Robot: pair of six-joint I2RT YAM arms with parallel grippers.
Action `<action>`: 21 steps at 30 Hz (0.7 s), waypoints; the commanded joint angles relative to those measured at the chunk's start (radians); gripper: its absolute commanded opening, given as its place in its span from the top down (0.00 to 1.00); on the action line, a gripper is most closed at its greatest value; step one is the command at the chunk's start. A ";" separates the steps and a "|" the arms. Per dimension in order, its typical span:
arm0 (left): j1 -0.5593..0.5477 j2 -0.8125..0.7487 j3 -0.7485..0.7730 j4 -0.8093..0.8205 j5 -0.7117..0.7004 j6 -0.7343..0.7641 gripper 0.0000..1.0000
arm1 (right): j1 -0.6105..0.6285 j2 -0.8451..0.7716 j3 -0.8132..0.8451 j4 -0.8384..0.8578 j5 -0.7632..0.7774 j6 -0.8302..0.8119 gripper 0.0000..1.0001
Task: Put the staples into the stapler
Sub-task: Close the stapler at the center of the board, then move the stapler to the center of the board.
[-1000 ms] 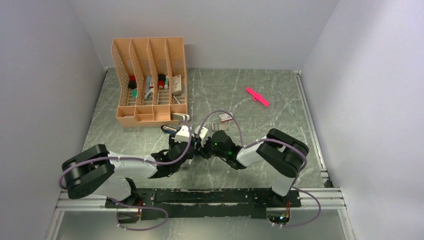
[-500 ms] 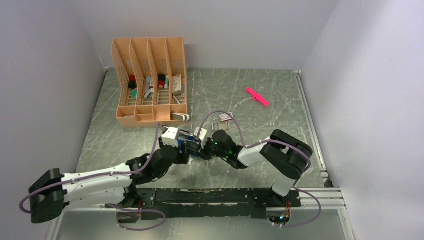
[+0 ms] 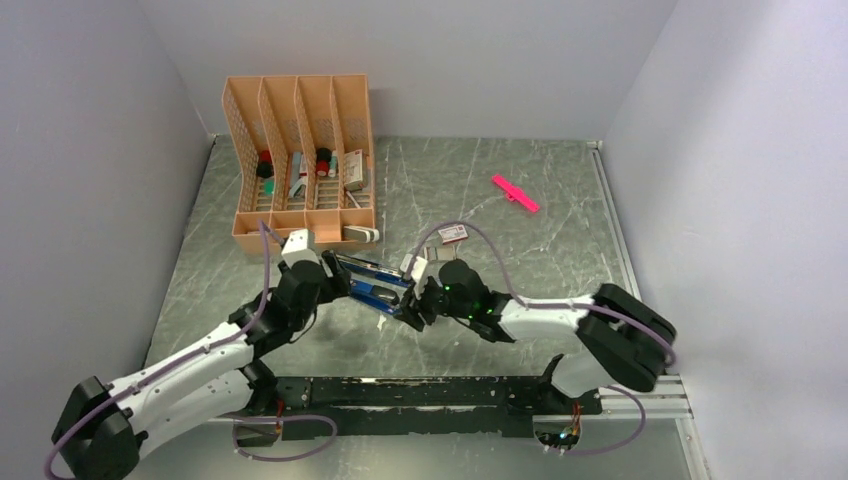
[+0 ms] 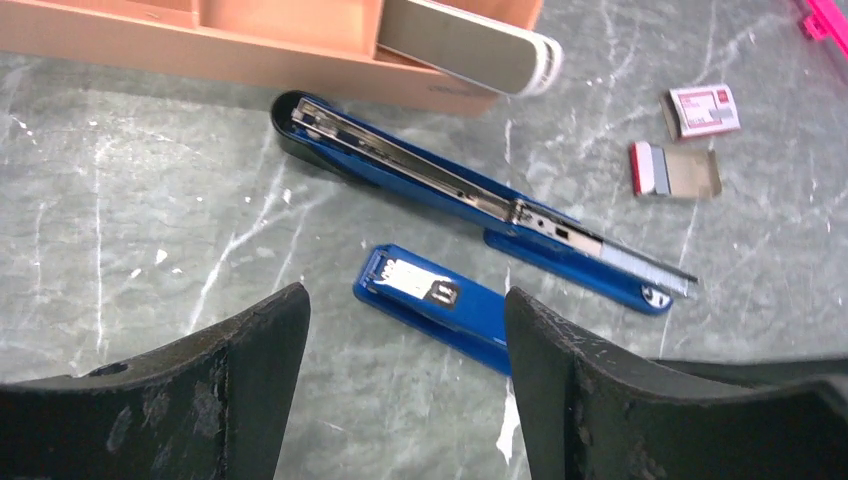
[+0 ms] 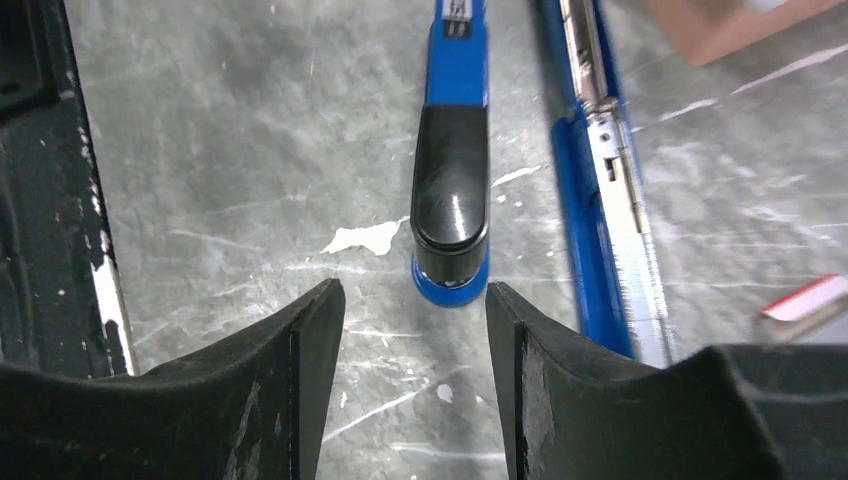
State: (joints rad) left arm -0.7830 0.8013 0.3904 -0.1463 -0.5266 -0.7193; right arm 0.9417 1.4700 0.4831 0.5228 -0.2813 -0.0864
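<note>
Lying on the veined grey table (image 4: 150,200), the glossy blue stapler (image 4: 480,195) bares its steel rail. The left gripper (image 4: 405,300) and right gripper (image 5: 412,295) gape empty.

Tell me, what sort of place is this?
Probably a robotics test cell: plain walls enclose a marbled table, left arm and right arm mount at its near edge, with an orange organizer and blue stapler as props.
</note>
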 commanded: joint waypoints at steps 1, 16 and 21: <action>0.131 0.045 0.030 0.068 0.162 0.005 0.24 | -0.009 -0.159 -0.014 -0.113 0.148 -0.006 0.42; 0.434 0.189 0.027 0.234 0.508 -0.010 0.24 | -0.195 0.084 0.167 -0.183 0.023 -0.073 0.44; 0.468 0.212 0.008 0.287 0.563 0.012 0.24 | -0.198 0.140 0.181 -0.184 0.070 -0.080 0.47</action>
State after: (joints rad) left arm -0.3351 0.9993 0.3958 0.0547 -0.0616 -0.7292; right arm 0.7513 1.5864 0.6418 0.3462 -0.2188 -0.1421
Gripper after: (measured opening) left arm 0.760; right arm 0.549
